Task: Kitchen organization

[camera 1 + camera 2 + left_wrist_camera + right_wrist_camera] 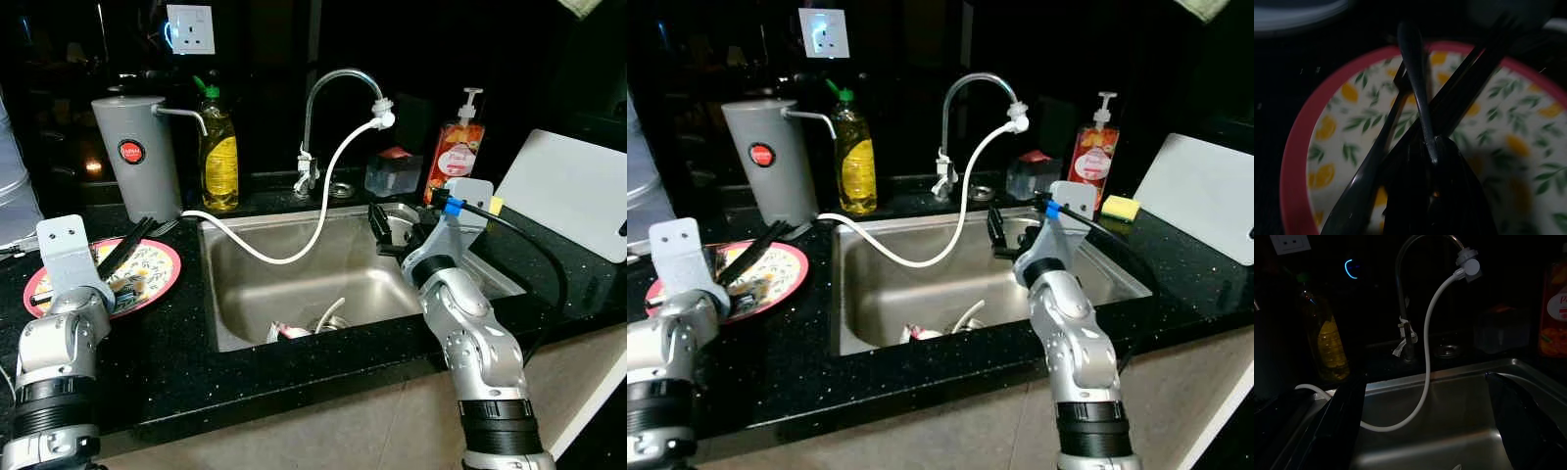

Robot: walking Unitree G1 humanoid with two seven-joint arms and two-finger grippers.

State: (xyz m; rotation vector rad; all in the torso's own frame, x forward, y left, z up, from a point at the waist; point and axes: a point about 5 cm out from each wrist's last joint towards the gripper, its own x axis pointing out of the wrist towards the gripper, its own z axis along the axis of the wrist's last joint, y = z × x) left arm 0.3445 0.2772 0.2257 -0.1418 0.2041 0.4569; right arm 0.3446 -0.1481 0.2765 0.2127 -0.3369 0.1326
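A red-rimmed plate (157, 277) with a lemon pattern lies on the black counter left of the sink (294, 284). Dark utensils (125, 286) rest on it. My left gripper (145, 230) hovers low over the plate, its fingers closed together around a slim black utensil handle (1413, 73) that sticks out past them. My right gripper (382, 227) hangs over the right side of the sink basin, open with nothing between its fingers (1337, 431). A white hose (323, 206) runs from the faucet (333, 83) over the basin to the grey jug.
Behind the plate stand a grey jug (137, 157) and a yellow dish soap bottle (217, 147). A red pump bottle (458, 147), clear box (392, 173), yellow sponge (1120, 208) and white cutting board (573, 191) sit right of the sink. Some items (294, 331) lie by the drain.
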